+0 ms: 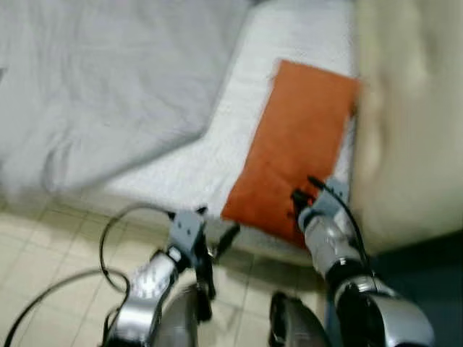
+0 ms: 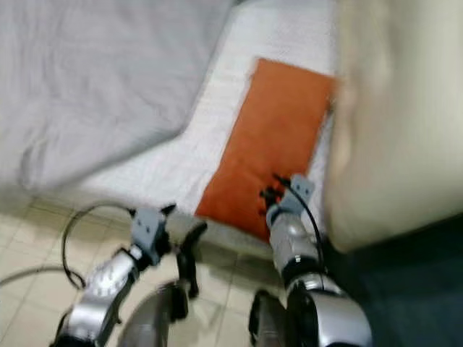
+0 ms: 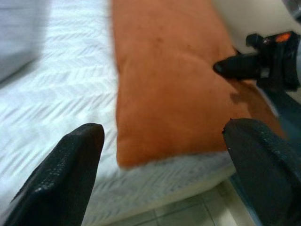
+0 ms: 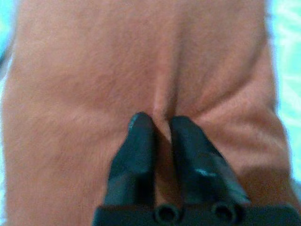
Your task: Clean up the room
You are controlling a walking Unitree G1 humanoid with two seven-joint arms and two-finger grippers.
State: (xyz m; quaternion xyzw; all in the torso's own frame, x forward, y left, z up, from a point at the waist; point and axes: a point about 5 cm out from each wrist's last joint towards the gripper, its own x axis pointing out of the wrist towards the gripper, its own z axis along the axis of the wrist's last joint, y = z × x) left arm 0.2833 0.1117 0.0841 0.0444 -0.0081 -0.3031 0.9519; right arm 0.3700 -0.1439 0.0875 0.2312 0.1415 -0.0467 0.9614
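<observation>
An orange cushion [image 1: 296, 137] lies flat on the white mattress [image 1: 195, 166], close to the bed's near edge. My right gripper [image 1: 302, 194] rests on the cushion's near end. In the right wrist view its fingers [image 4: 141, 136] are shut on a pinched fold of the orange fabric [image 4: 94, 70]. My left gripper [image 1: 217, 256] hovers over the floor just in front of the bed edge, left of the cushion, with its fingers [image 3: 80, 155] spread wide open and nothing between them. The left wrist view looks at the cushion [image 3: 164, 84] and at the right gripper on it.
A rumpled grey blanket [image 1: 94, 87] covers the left part of the bed. A large cream bulk [image 1: 412, 123] rises at the right, beside the cushion. Pale tiled floor [image 1: 43, 238] lies in front, with a black cable [image 1: 108, 246] looping by my left arm.
</observation>
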